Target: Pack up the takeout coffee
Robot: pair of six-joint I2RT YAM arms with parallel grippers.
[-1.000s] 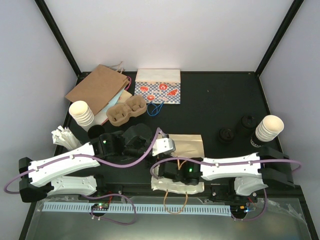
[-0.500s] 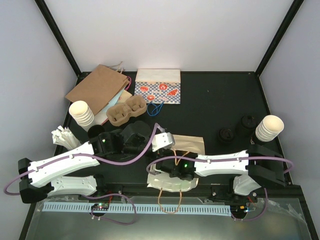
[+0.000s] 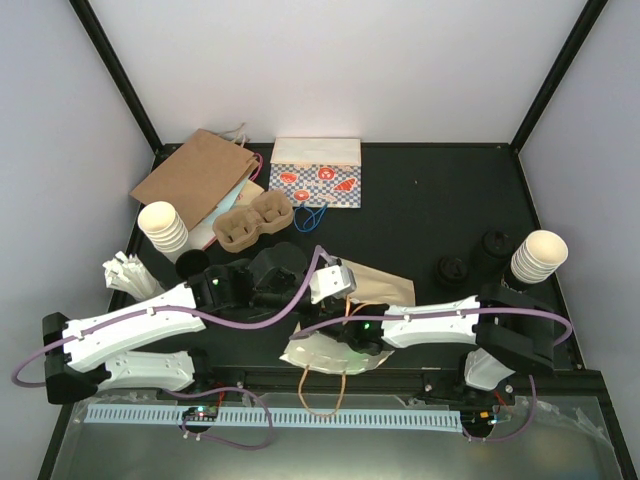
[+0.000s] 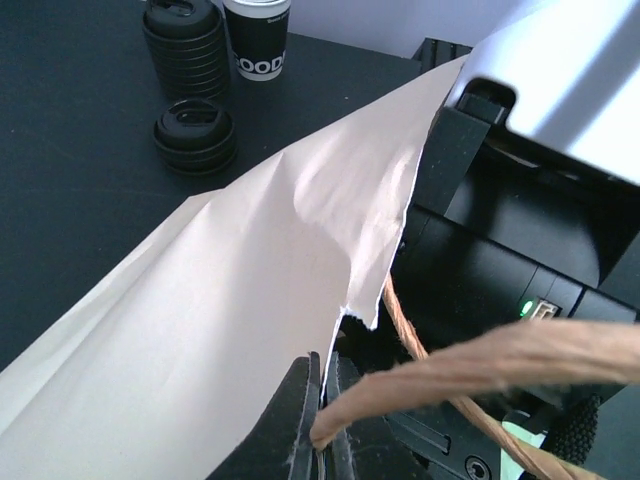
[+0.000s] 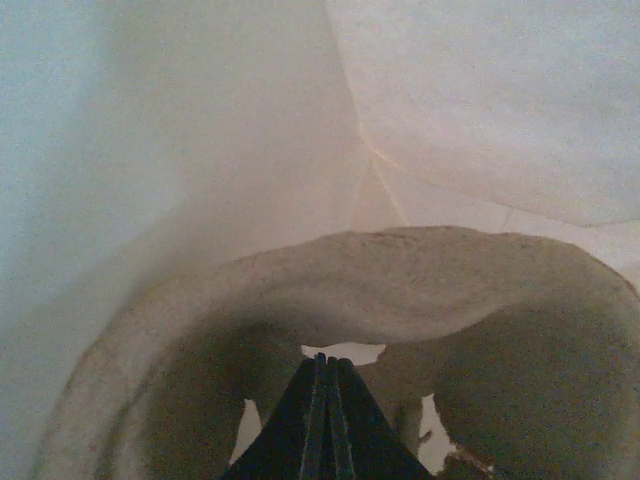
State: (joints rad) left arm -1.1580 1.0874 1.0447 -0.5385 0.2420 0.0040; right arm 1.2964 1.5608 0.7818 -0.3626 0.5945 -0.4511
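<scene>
A cream paper bag (image 3: 375,290) lies open near the table's front edge, its brown twine handle (image 3: 322,393) hanging over the edge. My left gripper (image 3: 330,285) is shut on the bag's top edge (image 4: 350,270), with the handle (image 4: 470,365) crossing its fingertips (image 4: 305,405). My right gripper (image 5: 322,362) is shut and reaches inside the bag (image 5: 230,130). A grey-brown moulded pulp shape (image 5: 420,290) curves just past its tips; I cannot tell whether they pinch it. A round black lid (image 3: 190,265) shows beside the left arm. No cup shows beneath it.
A brown cup carrier (image 3: 255,222), a brown bag (image 3: 195,175) and a patterned bag (image 3: 315,175) lie at the back left. Lidless cup stacks stand left (image 3: 163,225) and right (image 3: 540,255). Black lid stacks (image 3: 452,268) sit right, also in the left wrist view (image 4: 195,135).
My right arm has reached further back and pushed deeper into the bag. The bag's mouth and its handle have shifted left and turned. The left gripper has kept its hold on the bag's edge.
</scene>
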